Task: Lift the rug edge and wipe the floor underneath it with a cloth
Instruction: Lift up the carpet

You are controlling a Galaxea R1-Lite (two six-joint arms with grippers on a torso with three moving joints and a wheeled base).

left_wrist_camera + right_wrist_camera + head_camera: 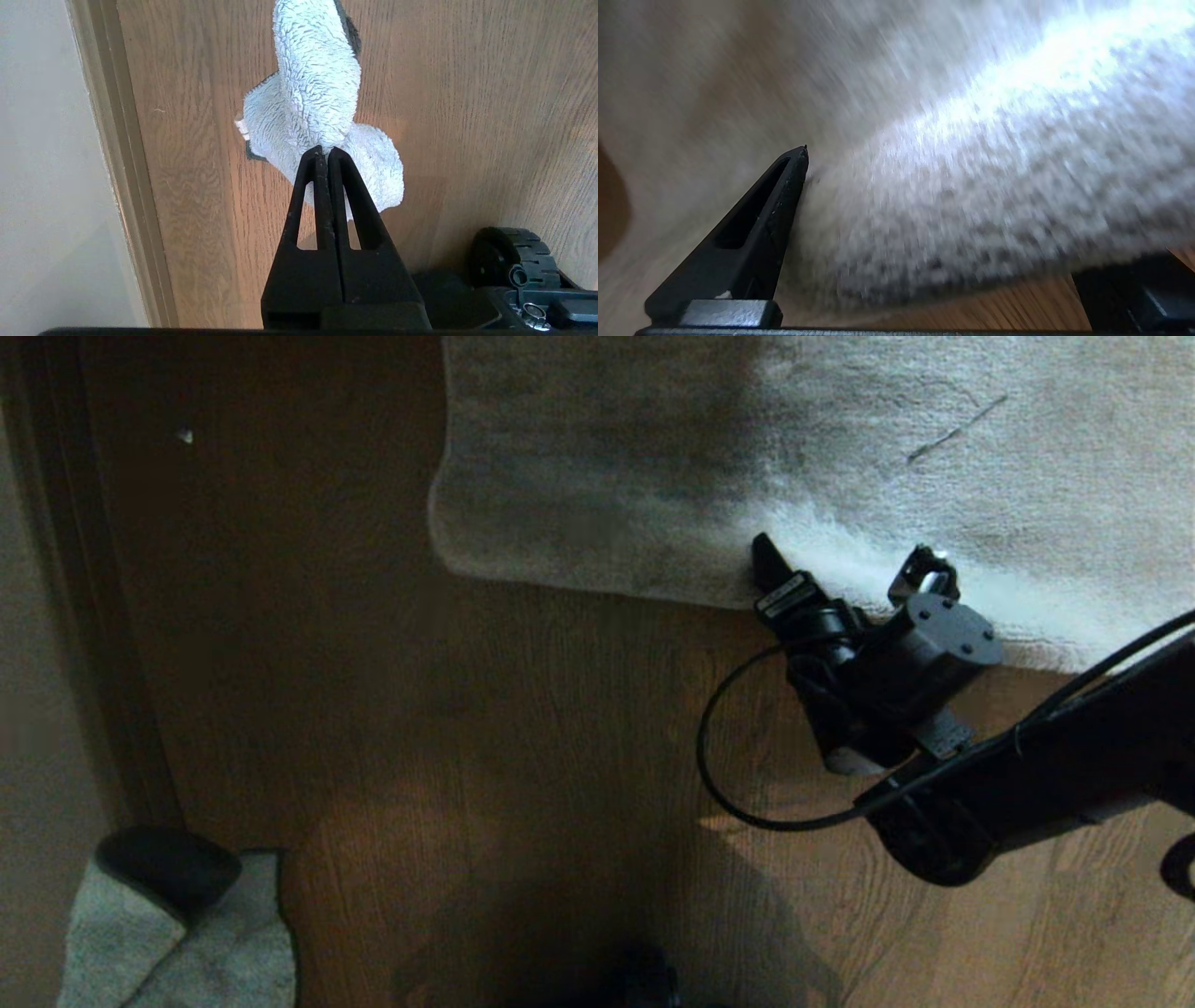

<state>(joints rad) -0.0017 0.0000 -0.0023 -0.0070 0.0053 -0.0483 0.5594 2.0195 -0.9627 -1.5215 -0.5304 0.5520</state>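
The grey-beige rug (840,439) covers the far part of the brown wood floor (485,728). Its rug edge (597,581) runs across the head view, with a rounded corner at the left (446,546). My right gripper (845,565) is open at that edge, fingers spread wide over the border. In the right wrist view the rug edge (971,261) lies between the fingers (780,196) of the right gripper (962,219), with the floor (1017,303) just below it. My left gripper (325,150), parked low at the left (168,868), is shut on the pale cloth (317,84), which hangs above the floor (224,952).
A pale wall with a skirting board (56,616) runs along the left side (117,163). The right arm's black cable (709,747) loops over the floor. A wheel of my base (514,256) sits beside the left gripper. A small white speck (185,435) lies on the planks.
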